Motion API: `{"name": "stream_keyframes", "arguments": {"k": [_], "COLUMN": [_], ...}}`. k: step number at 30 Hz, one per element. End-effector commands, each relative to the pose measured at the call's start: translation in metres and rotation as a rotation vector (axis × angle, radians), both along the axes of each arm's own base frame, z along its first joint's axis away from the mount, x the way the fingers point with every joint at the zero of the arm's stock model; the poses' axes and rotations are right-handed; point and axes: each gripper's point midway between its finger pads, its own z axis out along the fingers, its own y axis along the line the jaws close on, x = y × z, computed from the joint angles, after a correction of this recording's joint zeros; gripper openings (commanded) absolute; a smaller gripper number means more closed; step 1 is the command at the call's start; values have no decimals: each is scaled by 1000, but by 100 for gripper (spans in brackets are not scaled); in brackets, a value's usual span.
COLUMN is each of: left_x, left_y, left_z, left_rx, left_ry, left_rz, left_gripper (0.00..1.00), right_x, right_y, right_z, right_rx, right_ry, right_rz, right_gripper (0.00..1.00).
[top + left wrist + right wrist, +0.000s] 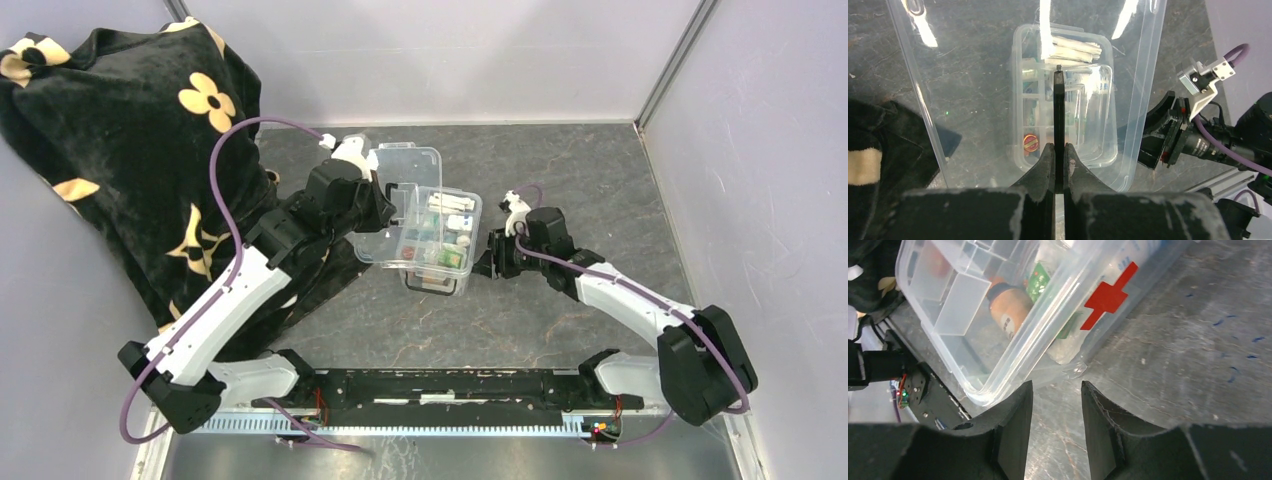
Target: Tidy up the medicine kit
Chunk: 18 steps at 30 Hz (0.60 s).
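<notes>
The medicine kit, a clear box with a red cross on its side, stands mid-table with a brown bottle and packets inside. My left gripper is shut on a thin black strip of the kit's clear lid. It holds the lid above the kit, tilted and overhanging it to the left. The left wrist view looks down through the lid onto the kit. My right gripper is open and empty, low over the table beside the kit's right side.
A black cloth with yellow flowers covers the left side, under my left arm. Pale lavender walls close the back and right. A black rail runs along the near edge.
</notes>
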Motion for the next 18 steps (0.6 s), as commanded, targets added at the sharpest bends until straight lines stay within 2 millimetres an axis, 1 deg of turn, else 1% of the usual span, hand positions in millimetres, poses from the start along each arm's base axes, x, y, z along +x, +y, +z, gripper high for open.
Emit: {"name": "stream_keyframes", "arguments": {"k": [1,2,4,5,6,7,9,11,13,15,18], "left_x": [6,7,8,9,10,11,10,13,17,21,26], "left_y": [-13,-18,-30,-36,-41,-45,-56,-61,-64,-70,-81], "left_z": [13,10,1,-3,-5,-9,-17,-25,-34,-40,-49], "left_rx": [47,60,89,97,102,108,105,126,151,158,151], "left_ry": [-35,-26,16,32,48,60,90,115,138,157,186], "left_rz": [-98,-124,-192,-218,-241,-259,-311,-335,-344,-357,-380], "left_gripper": [2,2,2,2,2,2,2,2,2,2,2], "right_x": [11,12,21,21,22,21,14,4,-7,-18,-28], "right_y": [11,0,-31,-48,-62,-77,-95,-103,-108,-109,-108], "right_z": [29,26,29,28,33,34,37,34,27,19,12], "right_rx": [47,-8,-142,-213,-262,-313,-361,-383,-387,-372,-338], "right_ry": [-102,-107,-160,-167,-193,-201,-216,-209,-195,-182,-168], "right_rz": [-14,-52,-165,-213,-249,-287,-323,-321,-312,-300,-299], "right_gripper": [46,46,47,47,48,48,48,48,48,49,48]}}
